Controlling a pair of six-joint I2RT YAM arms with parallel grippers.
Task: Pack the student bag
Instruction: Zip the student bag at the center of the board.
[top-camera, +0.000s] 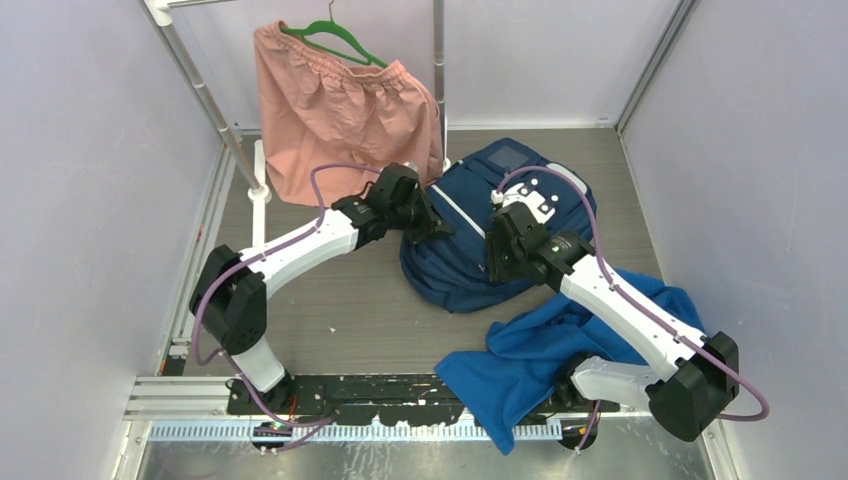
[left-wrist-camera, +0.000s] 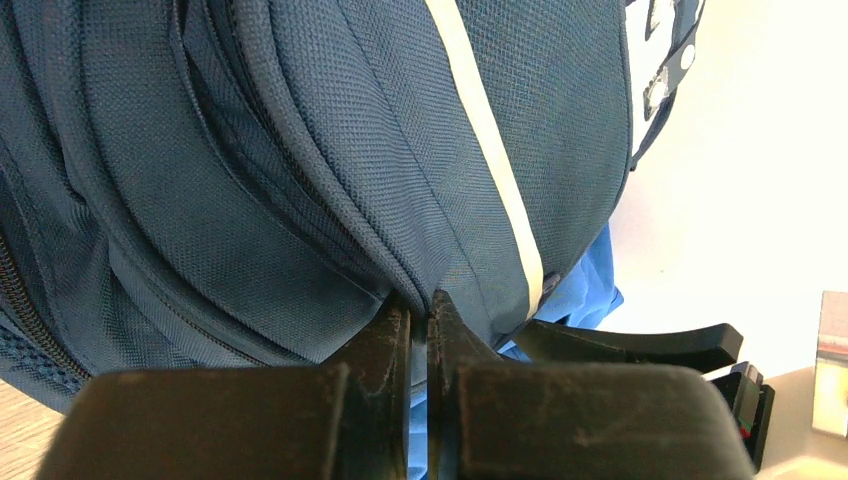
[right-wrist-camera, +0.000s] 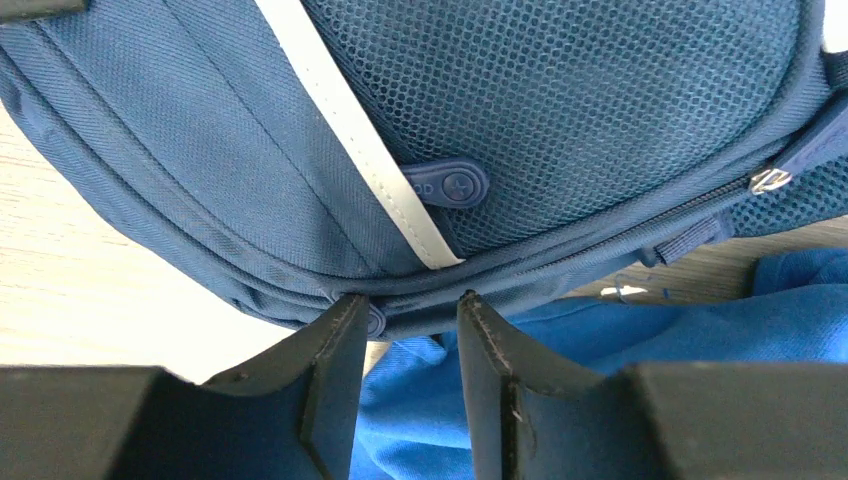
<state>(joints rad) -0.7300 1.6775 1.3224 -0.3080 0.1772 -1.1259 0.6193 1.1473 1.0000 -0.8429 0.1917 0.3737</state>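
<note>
The student bag (top-camera: 465, 262), navy with thin white stripes, lies in the middle of the table. My left gripper (top-camera: 432, 228) is at its left side. In the left wrist view the bag (left-wrist-camera: 300, 150) fills the frame and the left gripper (left-wrist-camera: 422, 305) is shut on a seam fold of its fabric. My right gripper (top-camera: 497, 262) is over the bag's right part. In the right wrist view the right gripper (right-wrist-camera: 410, 305) is open, its tips against the bag's (right-wrist-camera: 560, 90) zipped edge, with a small round tab (right-wrist-camera: 375, 320) by one finger.
A royal-blue cloth (top-camera: 540, 350) lies at the front right, partly under the right arm and the bag, and shows below the bag in the right wrist view (right-wrist-camera: 600, 340). Pink shorts (top-camera: 340, 110) hang on a green hanger from a metal rack (top-camera: 215, 120) at the back left.
</note>
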